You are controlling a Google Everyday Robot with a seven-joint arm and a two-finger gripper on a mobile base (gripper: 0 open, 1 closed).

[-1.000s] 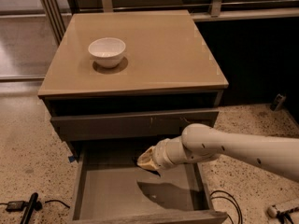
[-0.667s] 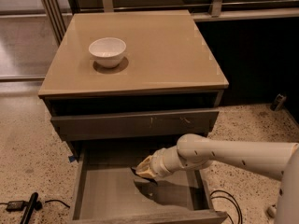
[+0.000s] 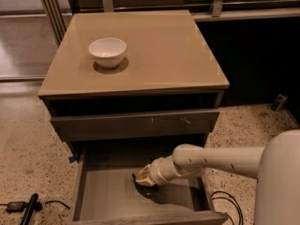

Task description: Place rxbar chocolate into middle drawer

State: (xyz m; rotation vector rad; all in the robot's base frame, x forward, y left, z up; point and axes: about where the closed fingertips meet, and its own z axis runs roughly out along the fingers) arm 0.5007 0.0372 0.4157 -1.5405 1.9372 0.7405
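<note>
The middle drawer is pulled open at the bottom of the cabinet, with a plain grey floor and thin side walls. My gripper reaches in from the right and hangs low over the drawer floor, near its middle. It is shut on the rxbar chocolate, of which only a small dark edge shows at the fingertips. A dark shadow lies on the drawer floor just below the gripper.
A white bowl stands on the tan cabinet top. The grey drawer front with pale scratches above is closed. A black tool and cable lie on the floor at the left. A cable lies at the right.
My gripper has moved left and down, deeper into the open drawer and closer to its floor. The bowl and drawers have not moved.
</note>
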